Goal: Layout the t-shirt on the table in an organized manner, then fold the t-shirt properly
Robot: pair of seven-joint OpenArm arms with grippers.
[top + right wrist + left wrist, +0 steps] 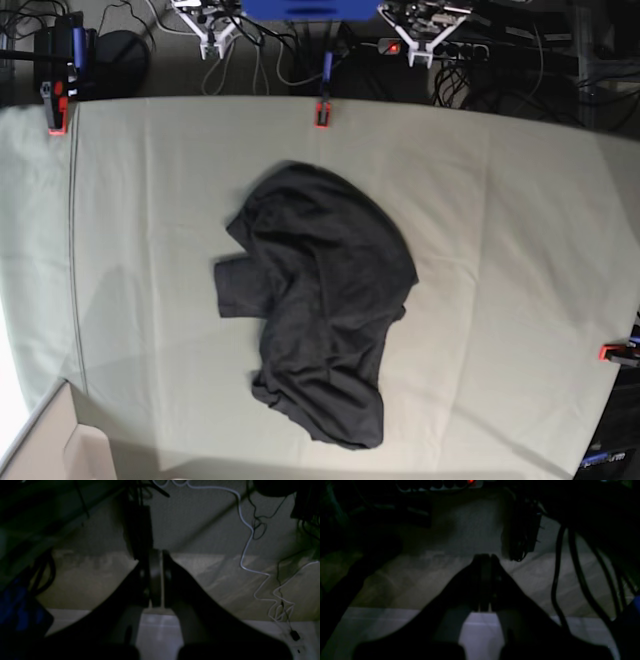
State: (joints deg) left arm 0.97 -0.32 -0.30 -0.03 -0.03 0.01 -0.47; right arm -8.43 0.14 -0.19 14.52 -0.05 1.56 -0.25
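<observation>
The charcoal-black t-shirt [318,300] lies crumpled in a heap in the middle of the table [520,220], plain side up, with one sleeve sticking out to the left. No print shows. My left gripper [425,35] and right gripper [212,35] rest beyond the table's far edge, well away from the shirt. In the dark left wrist view the left gripper [484,556] has its fingers pressed together and holds nothing. In the right wrist view the right gripper [157,552] is also shut and empty. The shirt shows in neither wrist view.
Red clamps hold the table cloth at the far edge [322,113], far left corner [57,118] and right edge [614,352]. Cables [246,545] and a power strip with a red light [470,482] lie behind the table. A cardboard box corner [50,445] sits at the front left.
</observation>
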